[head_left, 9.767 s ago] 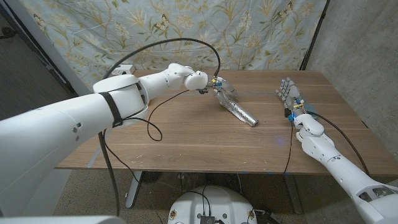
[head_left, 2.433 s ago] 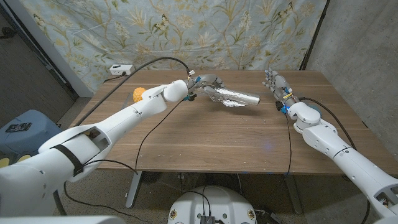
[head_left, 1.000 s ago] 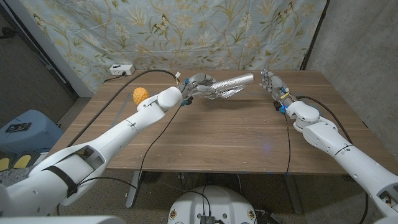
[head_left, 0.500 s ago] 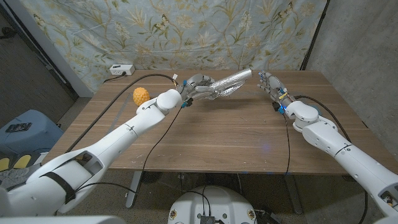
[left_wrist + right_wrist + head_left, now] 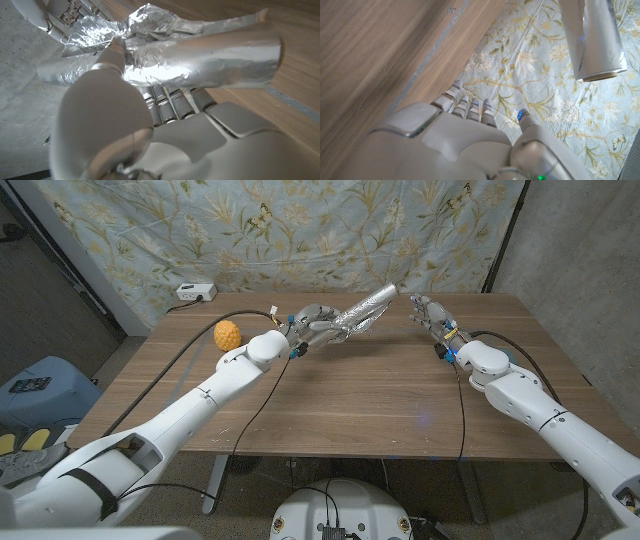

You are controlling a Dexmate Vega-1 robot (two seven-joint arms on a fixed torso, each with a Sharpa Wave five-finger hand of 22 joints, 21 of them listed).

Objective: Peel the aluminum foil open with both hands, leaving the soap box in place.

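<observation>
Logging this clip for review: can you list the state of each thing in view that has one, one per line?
aluminum foil roll: partly unrolled, lifted off the table, tilted with its far end raised.
left hand: grips the roll's lower, crumpled end.
right hand: fingers spread, holding nothing, close to the roll's raised end but apart from it.
orange ball: resting on the table, untouched.

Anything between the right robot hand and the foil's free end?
Nothing: in the head view only bare table and backdrop show between the right robot hand and the foil.
</observation>
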